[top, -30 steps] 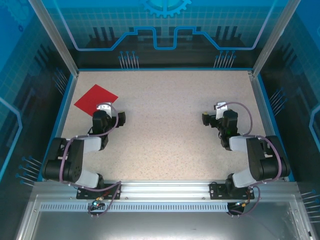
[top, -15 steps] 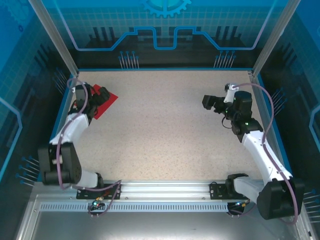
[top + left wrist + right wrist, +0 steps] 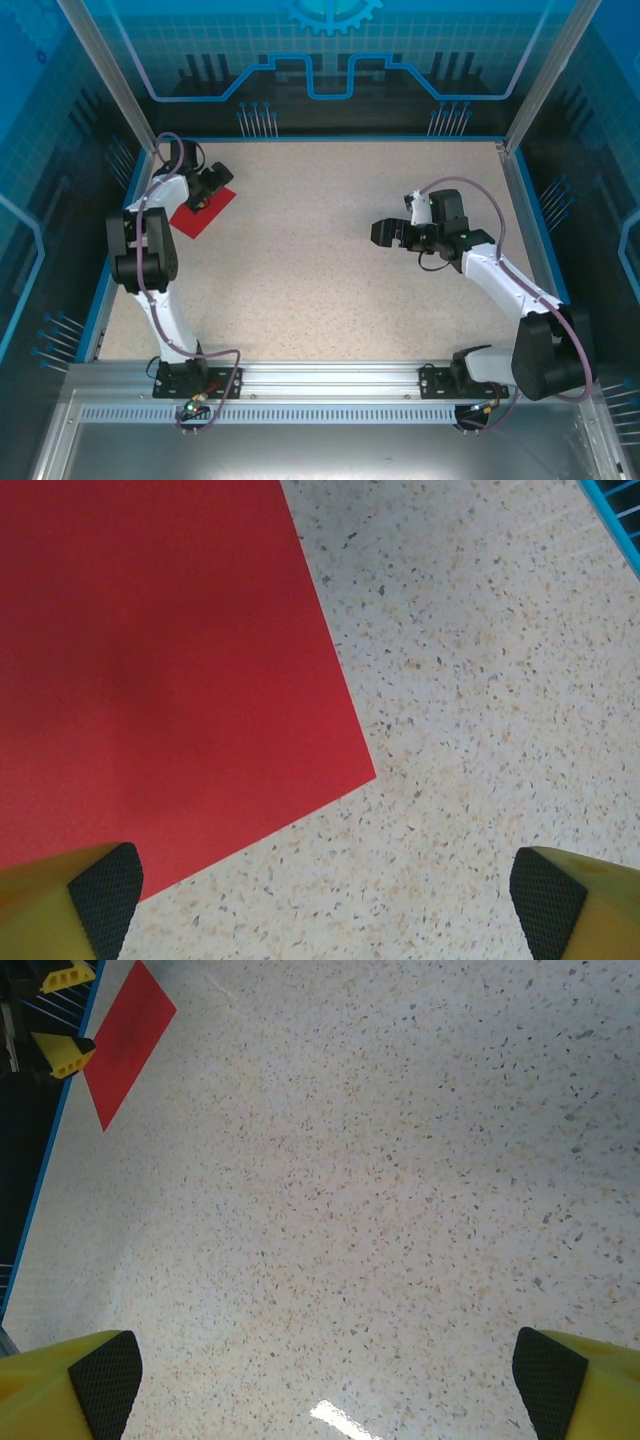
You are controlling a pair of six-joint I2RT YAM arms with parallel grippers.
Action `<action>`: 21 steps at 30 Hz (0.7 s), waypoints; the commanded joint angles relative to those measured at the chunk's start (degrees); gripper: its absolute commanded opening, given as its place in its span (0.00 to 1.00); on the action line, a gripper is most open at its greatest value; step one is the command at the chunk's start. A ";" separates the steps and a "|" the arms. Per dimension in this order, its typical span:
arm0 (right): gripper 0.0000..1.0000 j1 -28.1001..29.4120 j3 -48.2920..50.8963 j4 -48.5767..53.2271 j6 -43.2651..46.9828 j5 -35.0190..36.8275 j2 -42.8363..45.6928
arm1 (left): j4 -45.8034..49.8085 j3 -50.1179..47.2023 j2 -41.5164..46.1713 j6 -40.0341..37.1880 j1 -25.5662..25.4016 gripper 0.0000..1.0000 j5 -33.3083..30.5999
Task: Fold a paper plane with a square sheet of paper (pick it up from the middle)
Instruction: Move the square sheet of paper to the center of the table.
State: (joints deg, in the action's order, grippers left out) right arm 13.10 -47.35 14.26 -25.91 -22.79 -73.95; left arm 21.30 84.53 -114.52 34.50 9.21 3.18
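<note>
- Paper first: the square sheet of paper (image 3: 203, 211) lay flat and unfolded on the speckled table (image 3: 330, 290), in its far left corner, near the blue rim (image 3: 120, 225).
- The left gripper (image 3: 208, 185) was over the sheet's far part, its fingers spread wide and holding nothing. In the wrist view one fingertip (image 3: 105, 895) was above the red edge and the other above bare table.
- The right gripper (image 3: 385, 233) was over bare table on the right side, well apart from the sheet, also spread wide and empty.
</note>
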 commanded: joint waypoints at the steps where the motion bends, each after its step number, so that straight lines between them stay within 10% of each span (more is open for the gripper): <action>1: 0.99 0.45 1.08 1.43 0.43 -0.37 0.83 | 3.90 0.82 -2.46 3.83 1.25 0.98 3.68; 12: 0.99 0.31 2.42 2.35 -1.27 3.58 -3.42 | 5.58 -5.54 -2.79 5.54 -1.05 0.98 15.58; 21: 0.99 0.11 2.88 2.61 -2.04 3.28 -5.72 | 3.31 -9.67 2.83 2.91 -4.43 0.99 11.14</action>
State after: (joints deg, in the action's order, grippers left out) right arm 13.10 -44.93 15.97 -27.22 -19.05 -79.75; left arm 20.71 75.44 -113.67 38.44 6.81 12.21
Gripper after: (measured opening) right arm 0.994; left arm 0.985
